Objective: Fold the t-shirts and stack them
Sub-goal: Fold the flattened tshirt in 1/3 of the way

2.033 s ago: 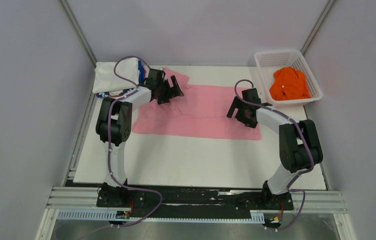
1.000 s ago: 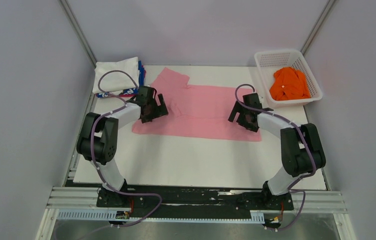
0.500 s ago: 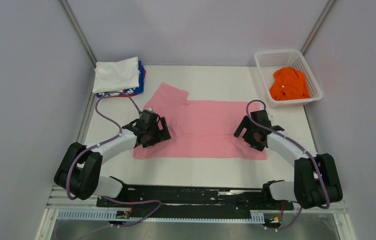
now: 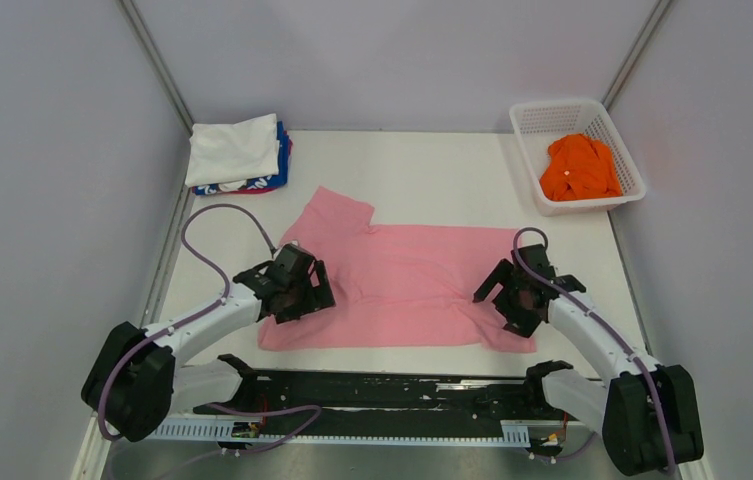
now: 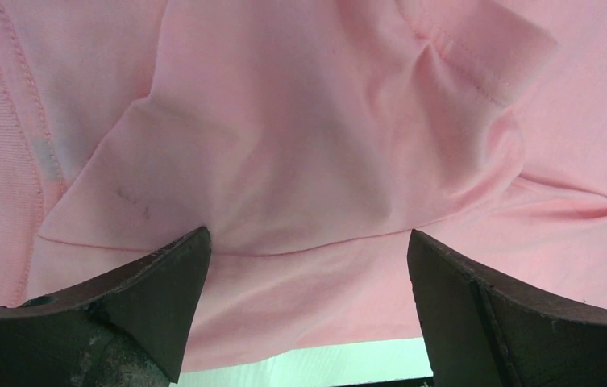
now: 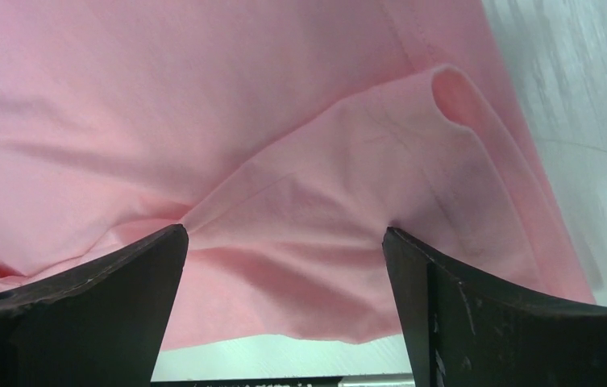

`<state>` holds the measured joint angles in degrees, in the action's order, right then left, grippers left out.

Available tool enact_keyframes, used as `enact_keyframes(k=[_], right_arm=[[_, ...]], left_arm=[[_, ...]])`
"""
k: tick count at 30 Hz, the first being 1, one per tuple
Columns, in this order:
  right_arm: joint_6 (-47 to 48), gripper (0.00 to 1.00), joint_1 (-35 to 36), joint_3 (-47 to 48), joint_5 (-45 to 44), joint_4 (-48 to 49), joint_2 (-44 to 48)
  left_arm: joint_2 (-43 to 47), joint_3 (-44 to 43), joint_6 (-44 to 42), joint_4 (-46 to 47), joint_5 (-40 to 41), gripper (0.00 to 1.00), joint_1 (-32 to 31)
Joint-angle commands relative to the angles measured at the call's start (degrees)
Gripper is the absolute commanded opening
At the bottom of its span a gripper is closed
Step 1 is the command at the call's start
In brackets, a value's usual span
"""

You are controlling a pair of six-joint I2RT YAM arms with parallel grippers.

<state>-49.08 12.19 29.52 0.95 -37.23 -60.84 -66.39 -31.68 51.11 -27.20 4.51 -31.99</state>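
The light pink t-shirt [image 4: 402,280] lies spread flat across the near half of the table, one sleeve pointing to the far left. My left gripper [image 4: 299,290] is low over its left end, and my right gripper [image 4: 512,298] is low over its right end. In the left wrist view, the left gripper [image 5: 308,242] has its jaws wide apart with pink cloth [image 5: 308,145] lying under them. In the right wrist view, the right gripper [image 6: 285,234] is equally open over a rumpled fold of the cloth [image 6: 284,121]. The orange t-shirt [image 4: 579,167] lies in the basket.
A folded white t-shirt [image 4: 235,150] sits on a folded blue and red one [image 4: 280,168] at the far left corner. The white mesh basket [image 4: 552,115] stands at the far right. The shirt's near hem lies close to the white table's [image 4: 432,160] front edge.
Both arms have drawn back toward the near edge. The pink shirt has slid with them from the far middle of the table toward the front.
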Motion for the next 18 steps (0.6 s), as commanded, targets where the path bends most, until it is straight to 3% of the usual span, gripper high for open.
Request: enact_keyframes(k=[1,12,18], right_arm=[[-3.0,1.00,0.0,-0.6,0.6,-7.0,1.7],[-7.0,1.00,1.5,-0.6,-5.7,-9.2,3.7],[0.4,1.00,2.1,3.5,-7.2,-6.6,8.8]], left_arm=[[-0.5,-0.8,0.0,-7.7,5.8,1.00,-0.3],[-1.5,-3.3,-2.6,-8.1,11.6,1.00,-0.2],[0.8,-6.9,-5.2,-6.2,9.6,1.00,-0.2]])
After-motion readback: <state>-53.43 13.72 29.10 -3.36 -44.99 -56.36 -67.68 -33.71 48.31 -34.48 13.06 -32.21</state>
